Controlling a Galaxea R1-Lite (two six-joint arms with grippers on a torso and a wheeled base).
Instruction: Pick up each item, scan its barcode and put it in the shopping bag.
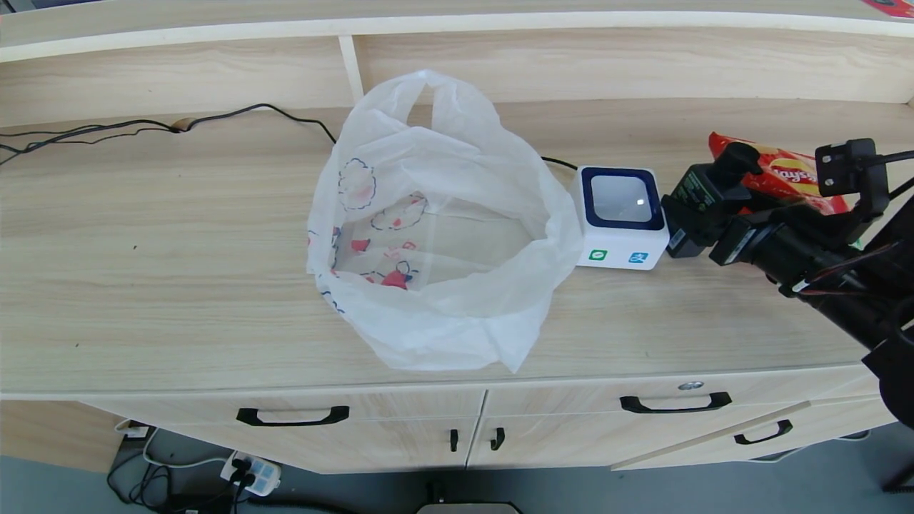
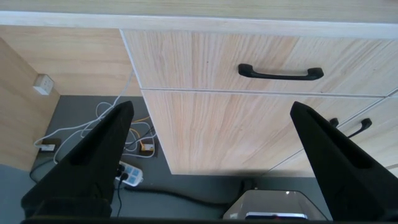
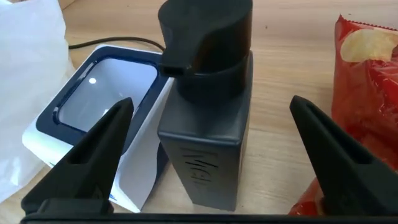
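Beside the white barcode scanner [image 1: 620,214], on its right, we are seeing the black pump bottle [image 3: 205,149] standing on the wooden counter [image 1: 178,250], with the red chip bag [image 1: 785,175] just behind it. Our right gripper [image 3: 211,106] is straddling the bottle, jaws spread wide and gripping nothing. Left of the scanner, the white shopping bag [image 1: 443,321] is sitting open. Our left gripper [image 2: 211,112] is hanging wide open and empty before the drawer fronts [image 2: 205,68].

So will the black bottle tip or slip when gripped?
Bottle looks rigid with flat matte sides: probably holds without slipping or crushing. Tall, narrow, big cap: may tip if nudged off-centre. Scanner close beside it could block a fall that way.
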